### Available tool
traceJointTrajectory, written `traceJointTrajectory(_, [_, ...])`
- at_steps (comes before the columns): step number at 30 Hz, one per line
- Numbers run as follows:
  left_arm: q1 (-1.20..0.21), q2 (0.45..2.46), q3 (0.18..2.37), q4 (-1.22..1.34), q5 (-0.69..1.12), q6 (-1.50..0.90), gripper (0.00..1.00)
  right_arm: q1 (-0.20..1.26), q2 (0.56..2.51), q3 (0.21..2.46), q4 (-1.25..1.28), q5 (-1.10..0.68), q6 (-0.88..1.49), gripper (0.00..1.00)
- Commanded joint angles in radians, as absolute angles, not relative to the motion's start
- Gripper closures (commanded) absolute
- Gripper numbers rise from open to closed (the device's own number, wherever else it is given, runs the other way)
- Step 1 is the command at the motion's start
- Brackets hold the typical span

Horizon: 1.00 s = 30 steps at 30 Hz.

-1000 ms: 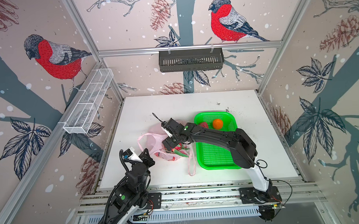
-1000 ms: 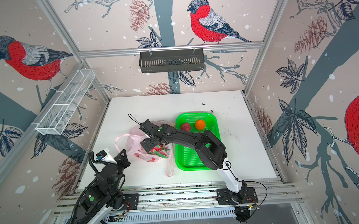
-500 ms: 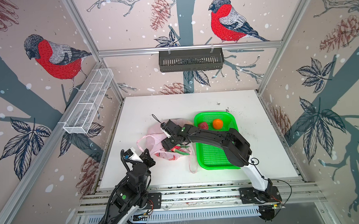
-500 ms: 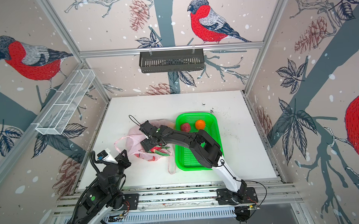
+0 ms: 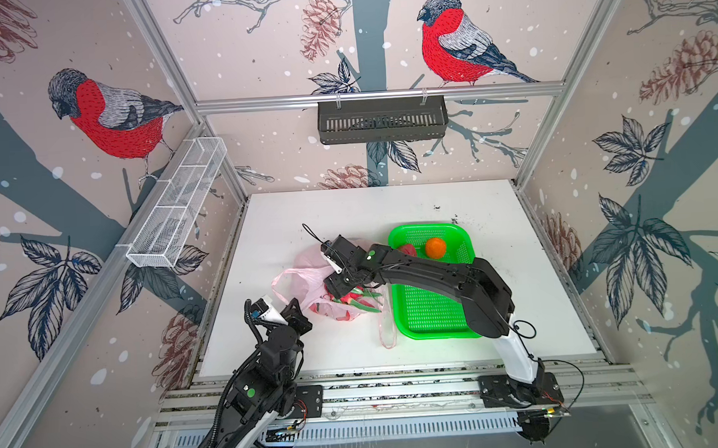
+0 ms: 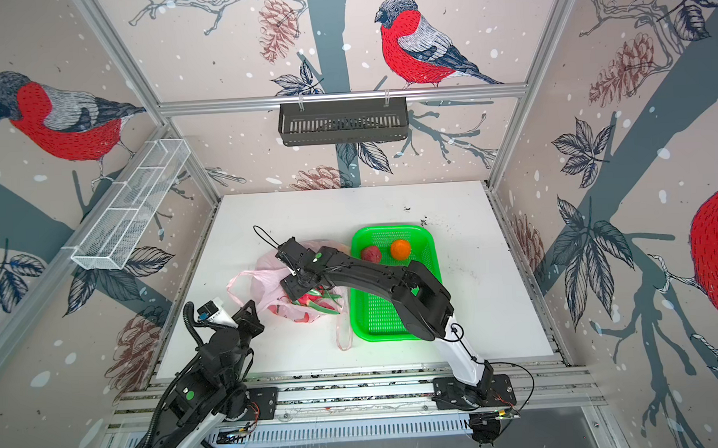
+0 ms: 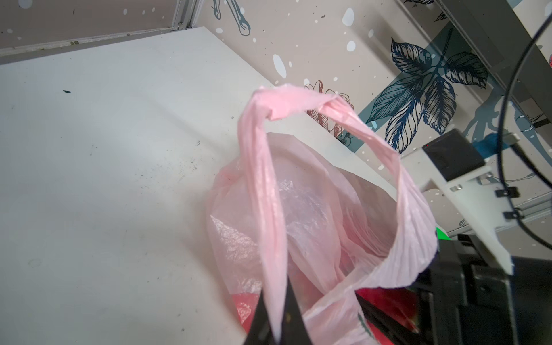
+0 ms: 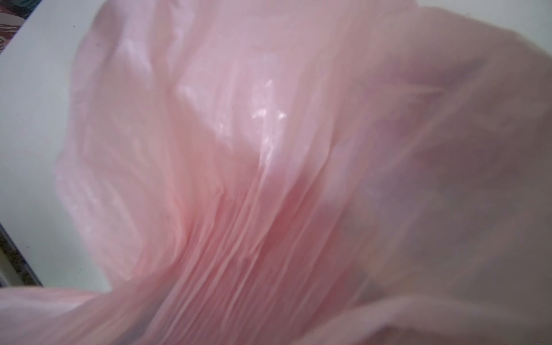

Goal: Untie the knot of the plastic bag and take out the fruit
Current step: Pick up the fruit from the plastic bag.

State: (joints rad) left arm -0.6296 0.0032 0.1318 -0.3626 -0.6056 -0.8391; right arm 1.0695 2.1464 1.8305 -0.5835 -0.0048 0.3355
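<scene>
The pale pink plastic bag [image 5: 309,273] lies open left of the table's middle. My left gripper [image 7: 276,304] is shut on one handle loop [image 7: 260,167] and holds it up. The other loop [image 5: 387,325] trails on the table. The knot is out of view. My right gripper [image 5: 339,286] reaches into the bag's mouth, right over a magenta dragon fruit [image 5: 358,298] with green-tipped scales. Its jaws are hidden, and pink film [image 8: 268,179] fills the right wrist view. A bumpy pinkish-red ball [image 6: 370,254] and an orange ball [image 6: 400,248] lie in the green basket [image 6: 378,315].
The green basket [image 5: 432,313] stands just right of the bag, under the right arm [image 5: 434,271]. A black wall basket [image 5: 382,120] hangs at the back. A white wire rack [image 5: 177,208] lines the left wall. The cage's aluminium rails frame the table.
The right arm's elbow swayed slightly while its gripper stayed in the bag's mouth. The left arm and the held loop have not moved.
</scene>
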Motion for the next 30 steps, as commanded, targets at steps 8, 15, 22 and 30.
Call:
traceJointTrajectory(8, [-0.627,0.001,0.126,-0.329,-0.637,-0.858,1.00,1.084,2.066,1.859,-0.621,-0.001,0.326,0.88])
traceJointTrajectory(15, [-0.627,0.001,0.127,-0.321,-0.659,-0.858,1.00,1.083,2.000,1.822,-0.646,0.019,0.333,0.88])
traceJointTrajectory(22, [-0.628,0.001,0.121,-0.314,-0.663,-0.859,1.00,1.080,1.900,1.751,-0.663,0.024,0.354,0.88])
traceJointTrajectory(30, [-0.627,0.001,0.132,-0.320,-0.664,-0.856,1.00,1.050,1.770,1.632,-0.667,0.052,0.396,0.89])
